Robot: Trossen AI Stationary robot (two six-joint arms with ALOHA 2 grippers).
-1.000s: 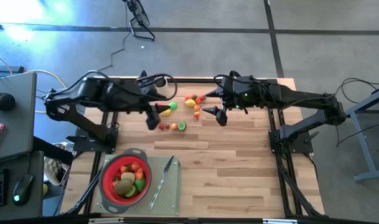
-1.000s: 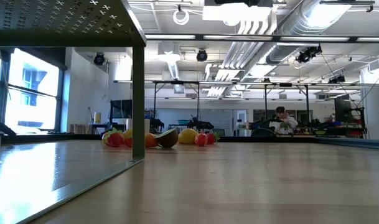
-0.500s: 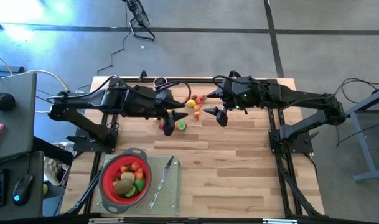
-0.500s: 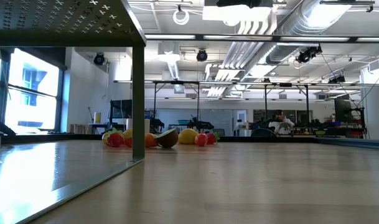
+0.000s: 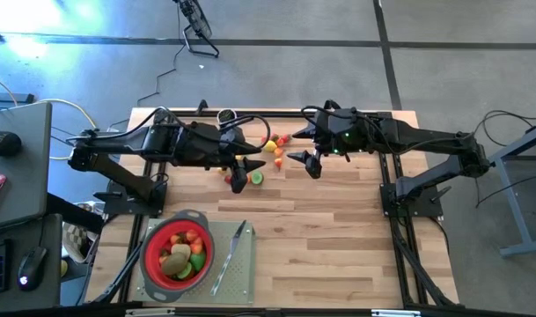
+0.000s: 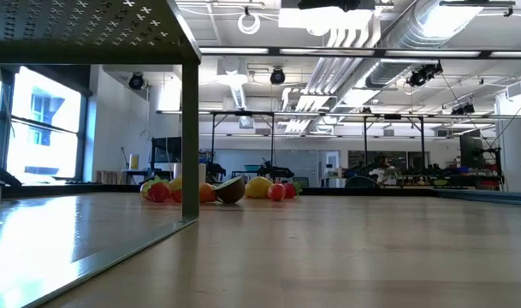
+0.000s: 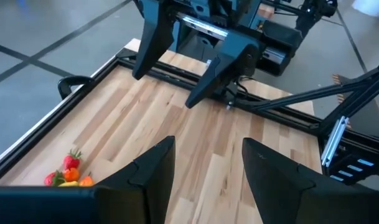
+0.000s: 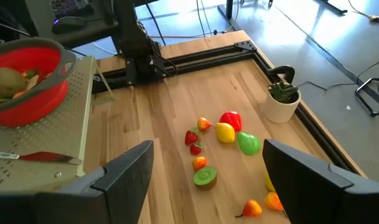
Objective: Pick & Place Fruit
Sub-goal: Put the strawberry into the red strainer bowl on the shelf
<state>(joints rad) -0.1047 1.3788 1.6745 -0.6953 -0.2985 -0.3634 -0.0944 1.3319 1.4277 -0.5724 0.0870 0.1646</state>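
Loose toy fruit (image 5: 272, 147) lies on the wooden table toward its far edge: a lemon (image 8: 224, 132), a red pepper (image 8: 231, 119), a green piece (image 8: 248, 143), a strawberry (image 8: 191, 137) and a kiwi half (image 8: 205, 176). In the low view the same fruit (image 6: 230, 190) forms a row. My left gripper (image 5: 239, 182) hangs open beside a green fruit (image 5: 256, 177), and its wrist view (image 7: 208, 142) shows nothing between the fingers. My right gripper (image 5: 306, 164) hovers open just right of the pile, its fingers (image 8: 209, 146) apart above it.
A red strainer (image 5: 178, 249) holding several fruits stands on a grey perforated tray (image 5: 241, 280) at the near left, with a slim knife (image 5: 231, 255) beside it. A small potted plant (image 8: 281, 102) sits at the far edge. Bare wood stretches across the near right.
My left gripper has travelled toward the table's right and near side, sinking a little and tipping further down, until it came beside the loose fruit; it then stopped. Its fingers have stayed apart. My right gripper and the fruit have kept still.
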